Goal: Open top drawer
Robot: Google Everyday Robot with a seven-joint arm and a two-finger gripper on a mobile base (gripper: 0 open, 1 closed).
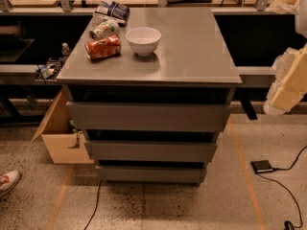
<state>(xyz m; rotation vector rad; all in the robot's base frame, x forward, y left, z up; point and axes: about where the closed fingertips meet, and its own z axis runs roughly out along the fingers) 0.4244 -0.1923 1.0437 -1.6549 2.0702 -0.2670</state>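
Observation:
The grey cabinet [192, 47] stands in the middle of the camera view with three flat handleless drawer fronts. The top drawer [148, 116] is the widest and highest front, with a dark gap above it under the cabinet top. Its inside does not show. The middle drawer front [151, 150] and the smallest, lowest front [151, 173] sit below it. My gripper [284, 87], cream and white, hangs at the right edge of the view. It is to the right of the cabinet well above top drawer height and is apart from the cabinet.
On the cabinet top are a white bowl [143, 40], a red can lying down [102, 47], a pale can [104, 28] and a dark bag [112, 9]. A cardboard box [60, 140] stands left of the cabinet. A black device with a cable [262, 166] lies on the floor at right. A shoe [7, 181] shows at lower left.

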